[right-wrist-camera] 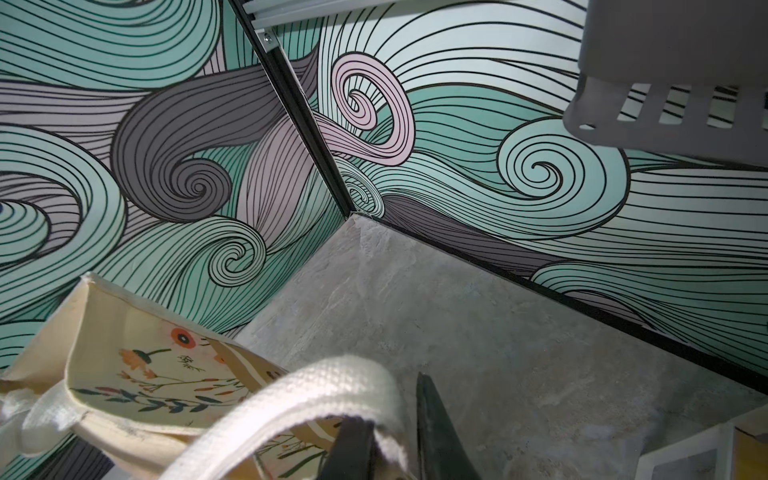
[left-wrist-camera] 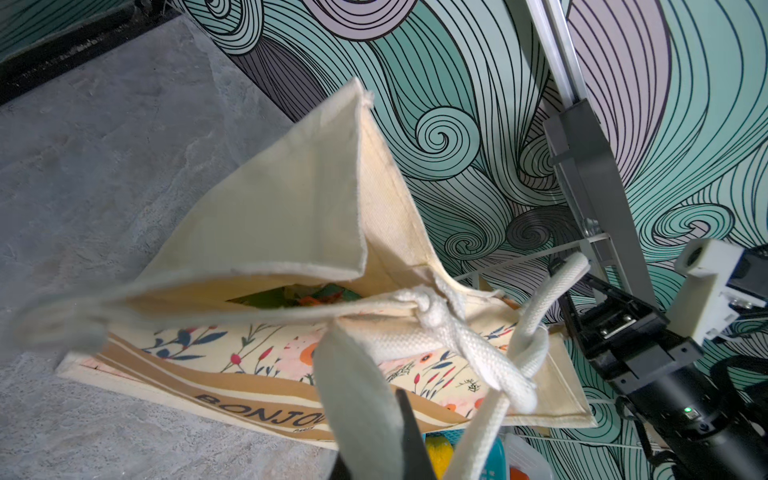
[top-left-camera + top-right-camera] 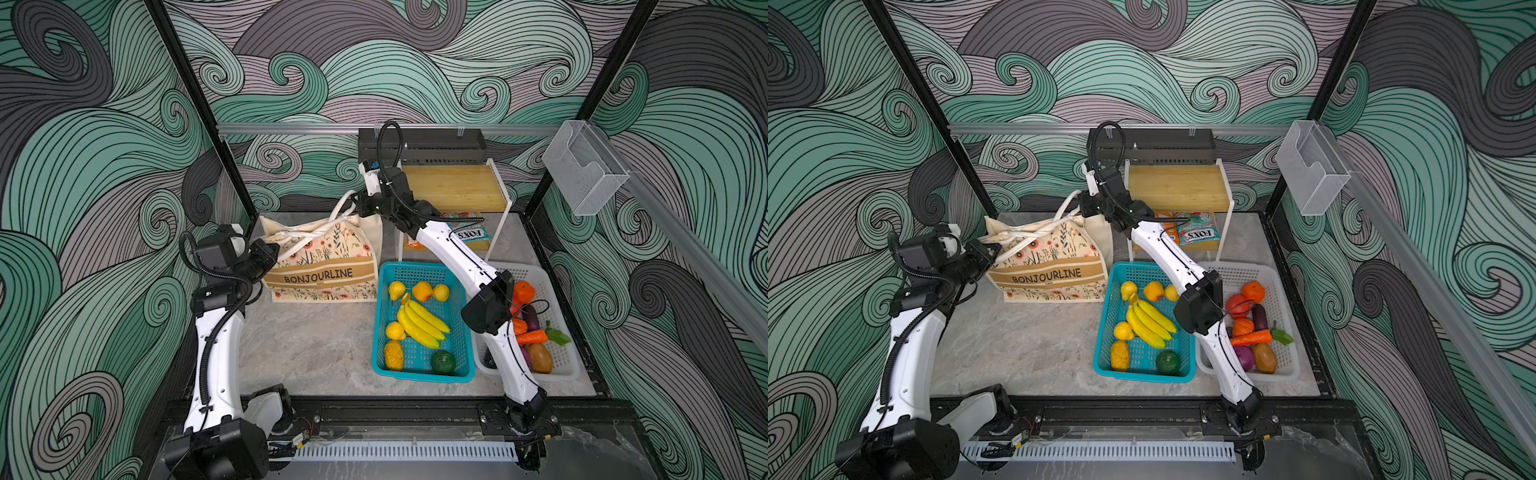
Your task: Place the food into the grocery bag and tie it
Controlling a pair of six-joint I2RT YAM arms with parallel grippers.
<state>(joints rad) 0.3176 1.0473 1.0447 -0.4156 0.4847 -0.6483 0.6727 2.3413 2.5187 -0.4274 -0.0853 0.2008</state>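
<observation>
Swirl-patterned teal and grey walls enclose a grey marbled tabletop. The grocery bag stands at its back left, handles knotted, beside the teal basket holding bananas. The left gripper is clamped on one strap handle; the right gripper has its jaws slightly apart, a second handle draped over one finger.

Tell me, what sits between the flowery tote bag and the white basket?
The teal basket, with bananas lying in it. Both top views show it.
</observation>
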